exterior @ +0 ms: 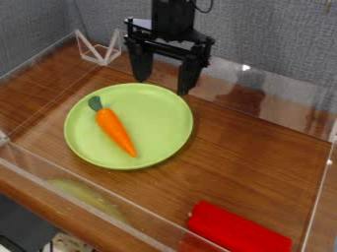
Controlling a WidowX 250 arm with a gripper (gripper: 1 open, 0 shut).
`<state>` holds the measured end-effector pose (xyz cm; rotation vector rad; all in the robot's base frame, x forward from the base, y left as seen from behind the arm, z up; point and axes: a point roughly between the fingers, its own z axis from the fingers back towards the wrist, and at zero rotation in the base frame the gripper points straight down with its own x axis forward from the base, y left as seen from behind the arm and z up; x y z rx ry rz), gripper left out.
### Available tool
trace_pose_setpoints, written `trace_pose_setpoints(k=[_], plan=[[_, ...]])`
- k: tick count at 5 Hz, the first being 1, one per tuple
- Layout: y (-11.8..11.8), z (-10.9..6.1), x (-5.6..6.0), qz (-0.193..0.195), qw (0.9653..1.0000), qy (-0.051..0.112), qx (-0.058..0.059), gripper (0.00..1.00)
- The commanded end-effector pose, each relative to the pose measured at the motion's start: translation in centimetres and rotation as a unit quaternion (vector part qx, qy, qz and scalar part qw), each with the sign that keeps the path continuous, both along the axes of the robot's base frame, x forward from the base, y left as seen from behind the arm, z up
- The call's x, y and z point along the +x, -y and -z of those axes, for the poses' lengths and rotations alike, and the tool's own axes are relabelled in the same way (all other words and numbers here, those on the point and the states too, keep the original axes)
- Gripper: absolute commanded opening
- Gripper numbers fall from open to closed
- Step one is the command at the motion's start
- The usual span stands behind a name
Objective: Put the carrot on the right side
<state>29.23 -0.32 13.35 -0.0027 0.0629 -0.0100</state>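
An orange carrot (113,130) with a dark green stem end lies on the left part of a round green plate (164,116), stem toward the back left. My gripper (164,79) hangs above the plate's far edge, pointing straight down. Its two black fingers stand wide apart, open, with nothing between them. The carrot is apart from the fingers, lower left of them in the picture.
A flat red block (238,228) lies near the front right corner. A white wire stand (95,47) sits at the back left. Clear low walls (316,187) frame the wooden table (263,148), with bare wood right of the plate.
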Motion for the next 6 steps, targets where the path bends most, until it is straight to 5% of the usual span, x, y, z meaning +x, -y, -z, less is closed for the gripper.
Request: trace_pose_setpoints(k=[1, 2, 3, 4, 5, 6], plan=[[-1.3, 0.8, -1.0, -0.080, 0.9968, 0.004, 0.001, 1.00], [-2.8, 2.2, -2.6, -0.170, 0.9853, 0.014, -0.007, 1.00], [-4.0, 2.7, -3.3, -0.266, 0.9633, 0.034, -0.019, 1.00], [-4.8, 3.3, -3.3, -0.355, 0.9330, 0.050, -0.024, 1.00], [-5.3, 4.4, -3.2, -0.416, 0.9075, 0.055, -0.024, 1.00], [-5.8, 5.4, -2.9, -0.457, 0.8875, 0.058, -0.022, 1.00]])
